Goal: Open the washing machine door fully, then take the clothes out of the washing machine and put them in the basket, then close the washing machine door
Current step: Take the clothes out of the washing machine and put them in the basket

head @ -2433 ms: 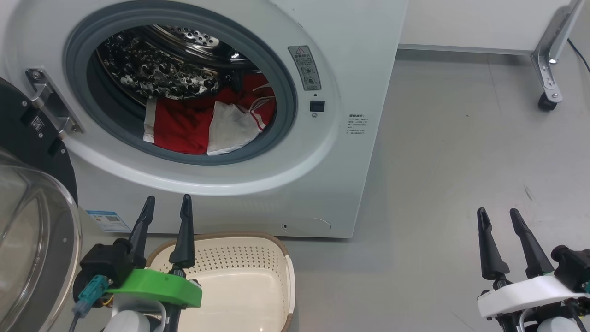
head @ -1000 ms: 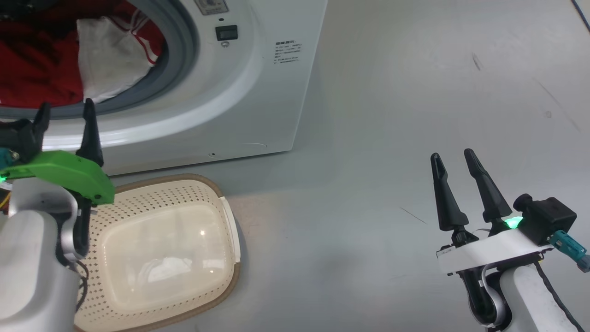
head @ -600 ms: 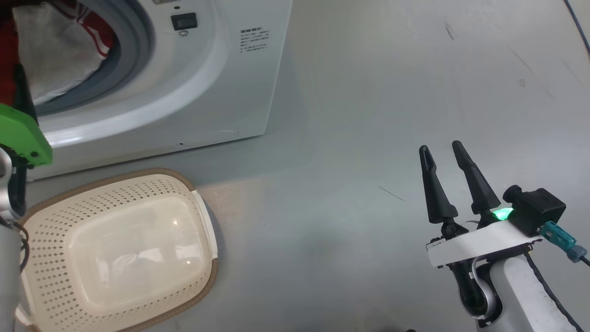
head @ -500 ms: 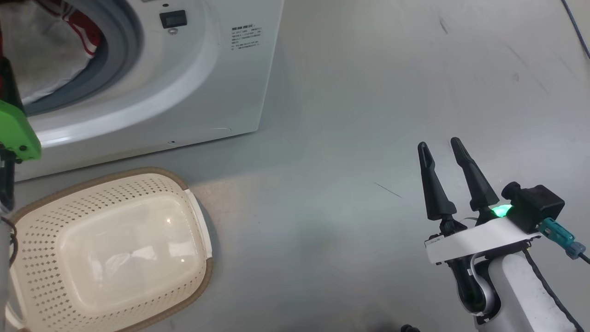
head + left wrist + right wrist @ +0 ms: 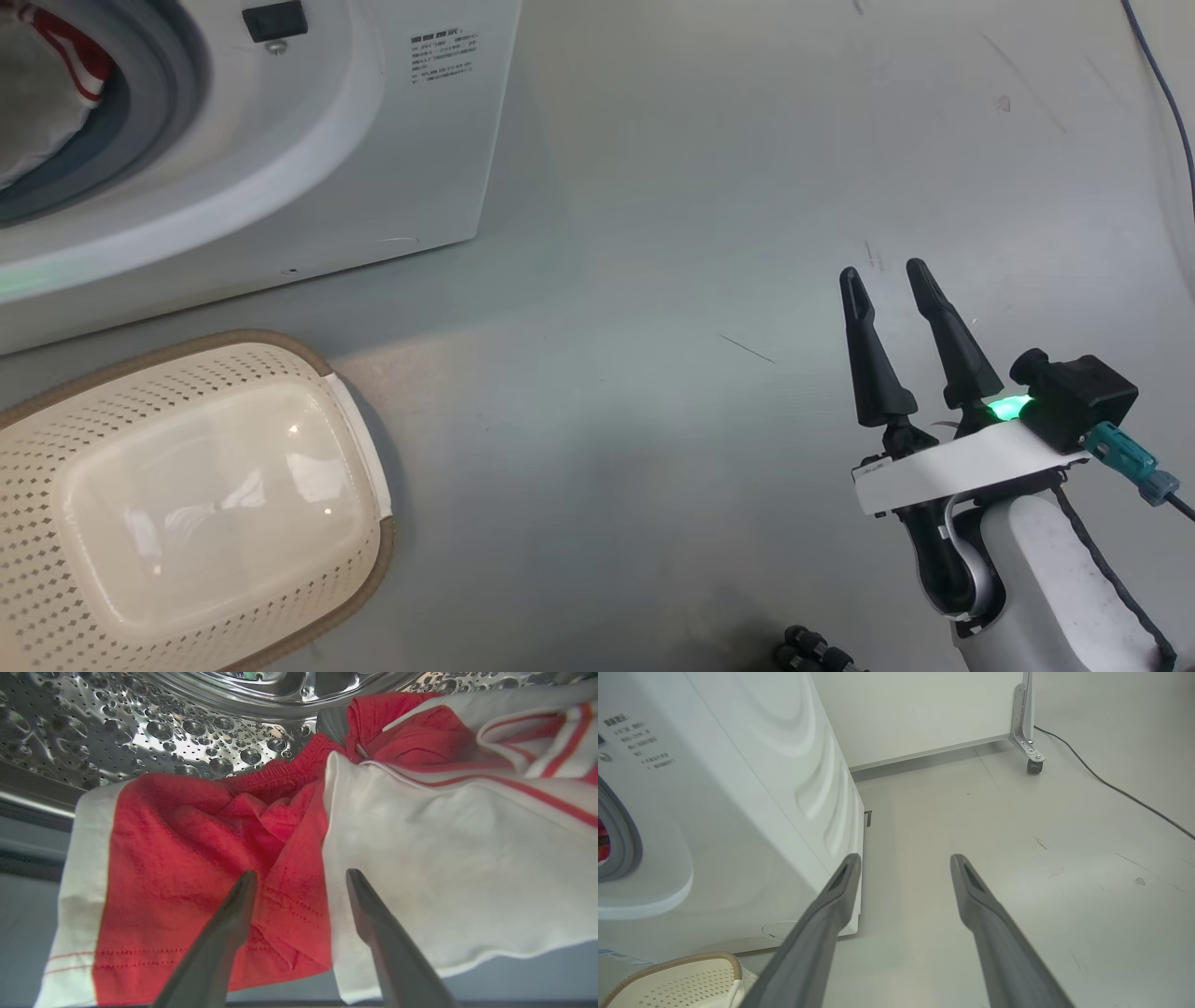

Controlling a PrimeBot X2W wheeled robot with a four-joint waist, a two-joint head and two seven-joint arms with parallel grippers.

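- The left pincer (image 5: 300,875) is held apart inside the drum (image 5: 187,718), clamped on nothing.
- The clothes (image 5: 187,858) are seen just ahead of its tips, with a red fold between the fingers and a white panel to their right. Whether they are touched cannot be told.
- The right pincer (image 5: 881,271) is held apart over the floor (image 5: 653,420), with nothing between its fingers.
- The washer (image 5: 280,140) is placed well to that pincer's left and ahead of it.
- The basket (image 5: 187,373) is set on the floor far to its left, just before the washer.
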